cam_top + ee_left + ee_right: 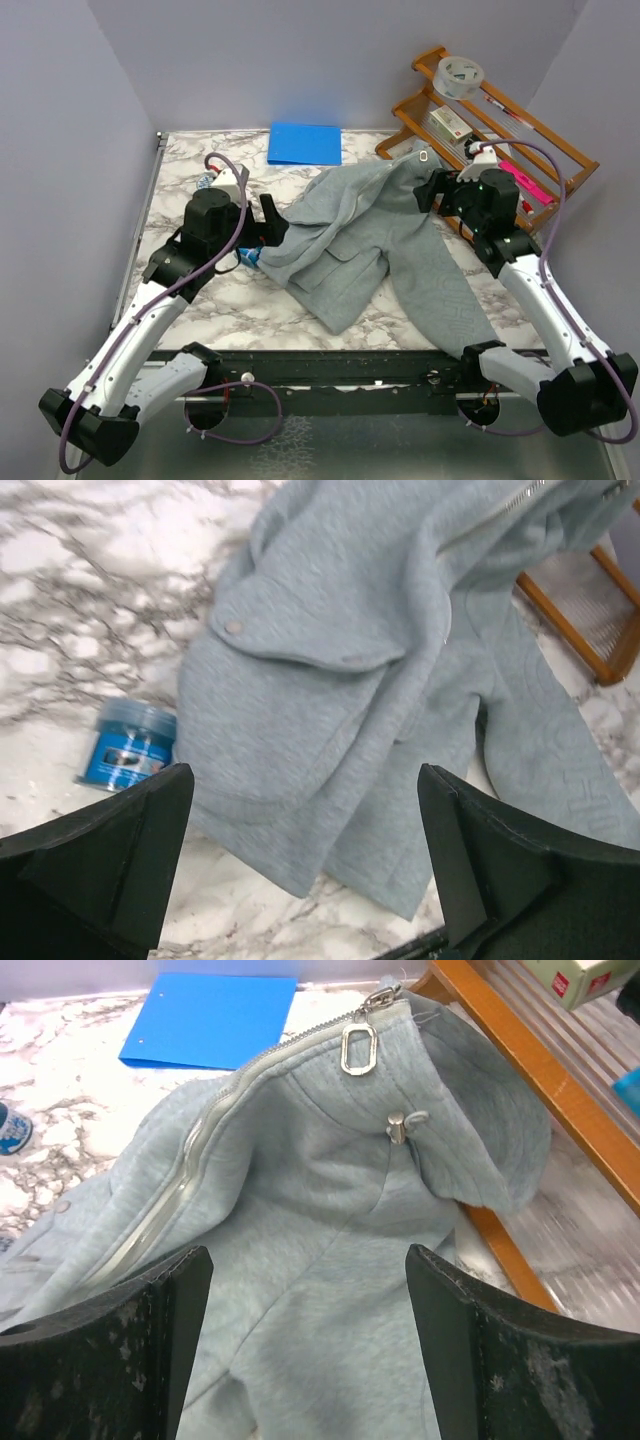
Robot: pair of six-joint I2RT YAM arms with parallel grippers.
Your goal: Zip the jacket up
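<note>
While your left claw [305, 780] and right claw [308, 1255] gape empty, mind the jacket [320, 1190]; its zipper pull [358, 1048] may snag the wooden rack [560, 1085].

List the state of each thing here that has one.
jacket, rumpled on the table, held by neither pincer
zipper, closed where visible, slider at the top end
left pincer, open, empty
right pincer, open, empty
folder, closed, lying flat
jar, lid on

Blue jar [128, 746]: label blurred, unreadable. Wooden rack [560, 626]: cut off at the view's edge (one corner shows). Jacket [330, 1260]: lower part cropped in the right wrist view.
</note>
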